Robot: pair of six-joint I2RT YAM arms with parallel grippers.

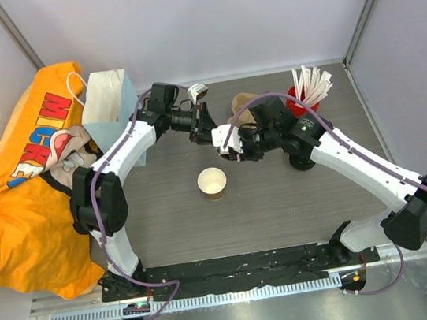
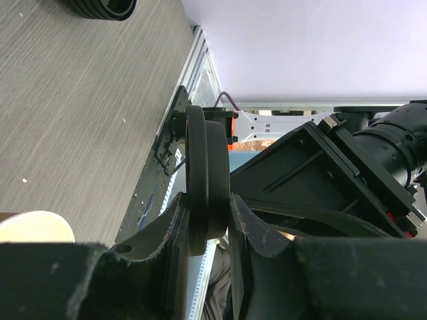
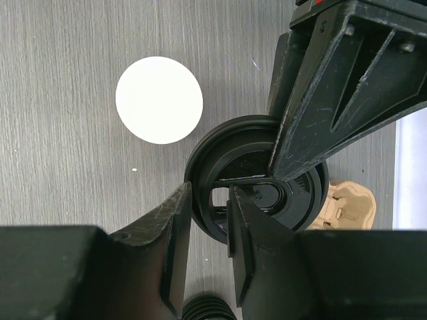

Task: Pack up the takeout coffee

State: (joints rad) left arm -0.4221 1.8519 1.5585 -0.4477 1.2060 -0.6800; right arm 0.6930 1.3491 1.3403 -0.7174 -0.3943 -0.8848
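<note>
Left gripper [image 2: 207,203] clamps black lid [image 2: 198,147] edge-on; right gripper [image 3: 208,200] straddles its rim, grip unclear; level lid over open cup [image 1: 212,182] before pressing.

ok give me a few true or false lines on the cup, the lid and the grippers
1. The paper cup stands upright with no lid on it. True.
2. The left gripper pinches a black lid by its edge. True.
3. The white straws stand in a blue holder. False: the holder is red.
4. The right gripper hangs far from the black lid. False: its fingers flank the lid's rim.
</note>
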